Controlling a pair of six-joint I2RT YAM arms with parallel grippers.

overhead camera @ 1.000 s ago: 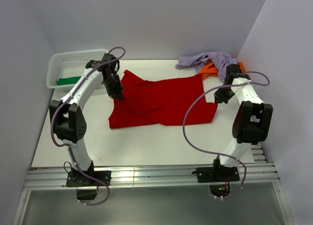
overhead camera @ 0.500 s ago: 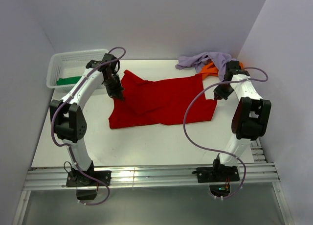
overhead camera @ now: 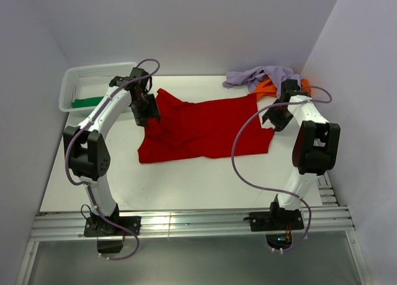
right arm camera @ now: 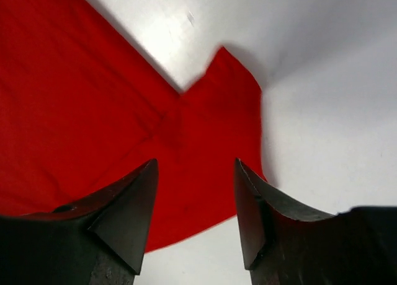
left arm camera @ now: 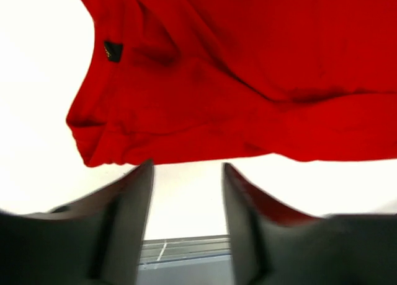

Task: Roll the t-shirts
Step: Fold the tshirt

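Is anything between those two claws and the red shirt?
Nothing visible does. The left claw and the right claw hang open over the two ends of the red t-shirt. The lavender shirt, the orange shirt and the white basket sit off to the sides.

Bare white tabletop runs along the near edge, in front of the spread bright red cloth t-shirt. A white plastic mesh basket blocks the far left corner. A heaped pale lavender cloth t-shirt and an orange cloth t-shirt crowd the far right corner.
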